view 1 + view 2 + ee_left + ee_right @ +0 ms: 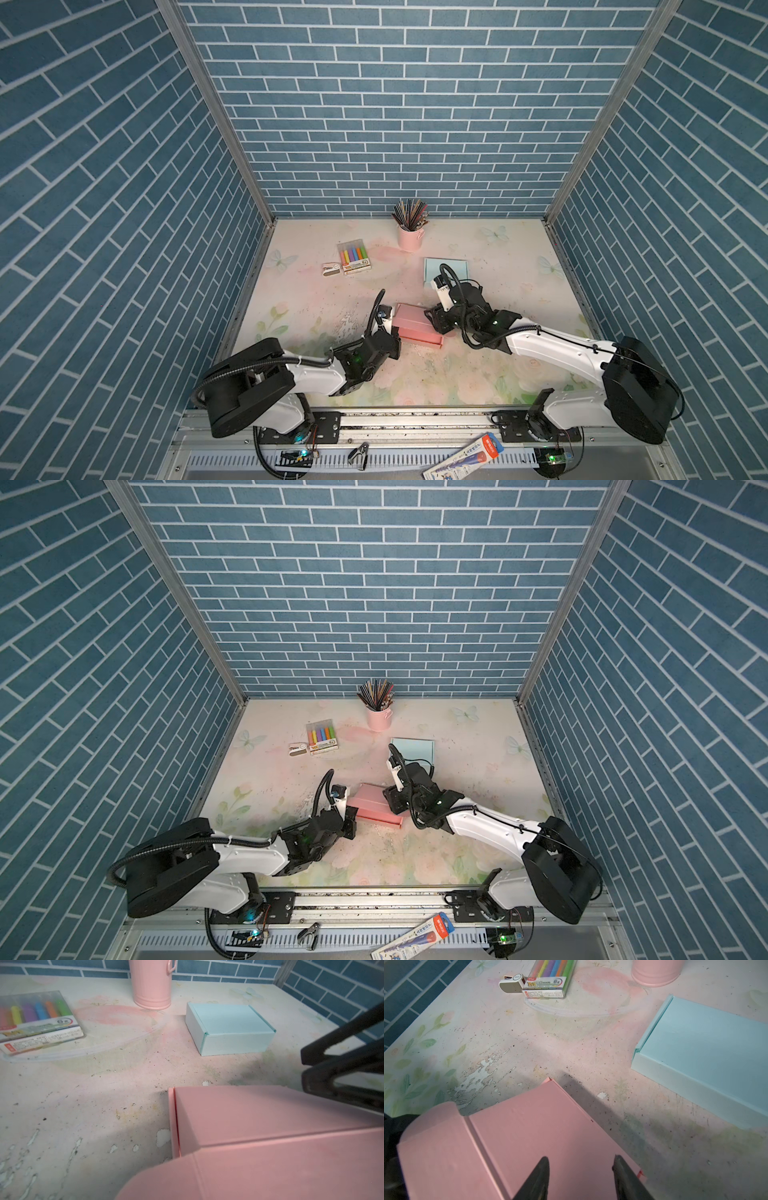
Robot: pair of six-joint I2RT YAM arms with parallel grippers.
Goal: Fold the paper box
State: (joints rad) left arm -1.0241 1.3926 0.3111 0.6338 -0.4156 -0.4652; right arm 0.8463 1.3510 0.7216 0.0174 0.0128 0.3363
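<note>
- Near the front middle of the table (pixel 316 291), the pink paper box (pixel 415 324) lay between the two pincers.
- It looked almost folded: the lid was still partly raised, and its rounded front flap (pixel 431 1120) stuck out, not yet tucked in.
- The right pincer (pixel 580 1160) stood with its jaws apart over the lid, holding nothing.
- The left pincer (pixel 395 331) was at the flap end; open or closed, I could not tell.
- The card was smooth and matte, with sharp creases; a finished blue box (pixel 228 1028) lay behind.
</note>
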